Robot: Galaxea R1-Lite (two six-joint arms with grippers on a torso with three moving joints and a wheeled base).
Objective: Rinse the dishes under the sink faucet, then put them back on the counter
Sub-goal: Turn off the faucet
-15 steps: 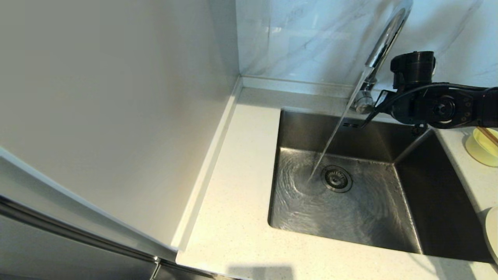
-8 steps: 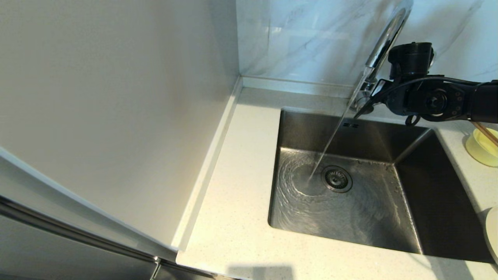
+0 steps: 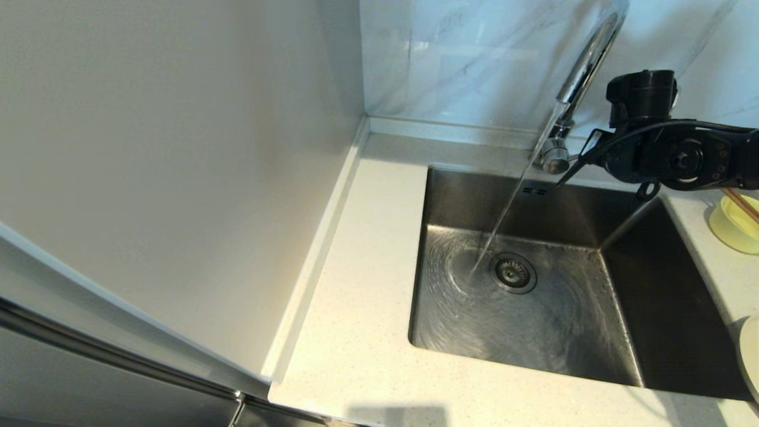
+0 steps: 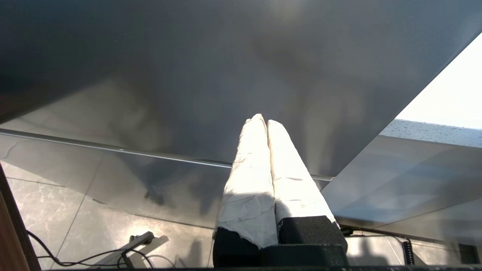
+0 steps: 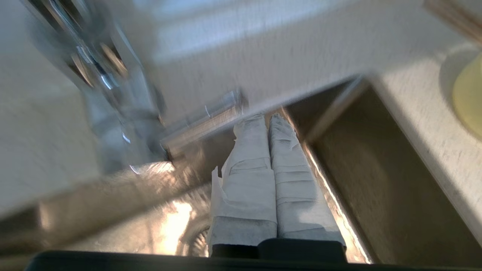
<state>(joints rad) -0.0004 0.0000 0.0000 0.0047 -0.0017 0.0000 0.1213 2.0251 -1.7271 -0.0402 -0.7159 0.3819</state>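
Chrome sink faucet (image 3: 584, 62) running into sink (image 3: 533, 308); right gripper (image 5: 263, 118) pinched shut, empty, beside lever; bowl (image 3: 735, 222), chopsticks (image 3: 741, 204), plate (image 3: 750, 356) on counter (image 3: 362, 284); probably next: pushing lever to turn water off, fingers shut; left gripper (image 4: 262, 119) closed, parked

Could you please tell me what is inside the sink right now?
Inside the sink, only running water from the faucet and the drain strainer are visible; no dishes. Its near-right corner is cut off from view.
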